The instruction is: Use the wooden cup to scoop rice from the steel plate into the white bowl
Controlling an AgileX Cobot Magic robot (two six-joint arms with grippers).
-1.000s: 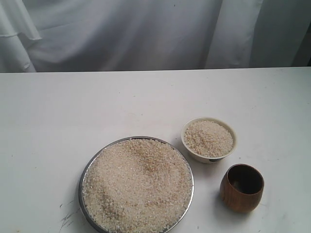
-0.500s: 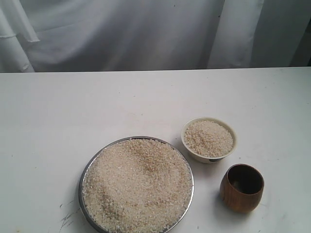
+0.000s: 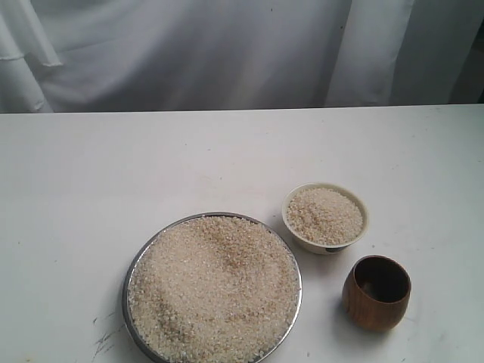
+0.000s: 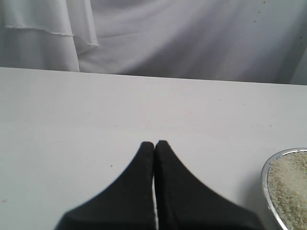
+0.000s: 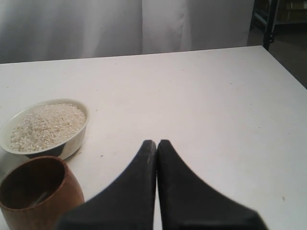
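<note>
The steel plate (image 3: 133,271) sits at the table's front, heaped with rice (image 3: 215,291). To its right the white bowl (image 3: 325,242) holds more rice nearly to its rim, and it shows again in the right wrist view as the white bowl (image 5: 72,141). The wooden cup (image 3: 376,293) stands upright in front of the bowl; the wooden cup (image 5: 41,196) is beside my right gripper. My right gripper (image 5: 157,143) is shut on nothing. My left gripper (image 4: 154,143) is also shut and empty, with the steel plate's rim (image 4: 266,184) off to one side. Neither gripper appears in the exterior view.
A white curtain (image 3: 227,53) hangs behind the white table (image 3: 151,166). The table's edge (image 5: 283,64) and a dark floor beyond it show in the right wrist view.
Only the curtain's folds have shifted slightly. The plate, bowl and cup have not moved.
</note>
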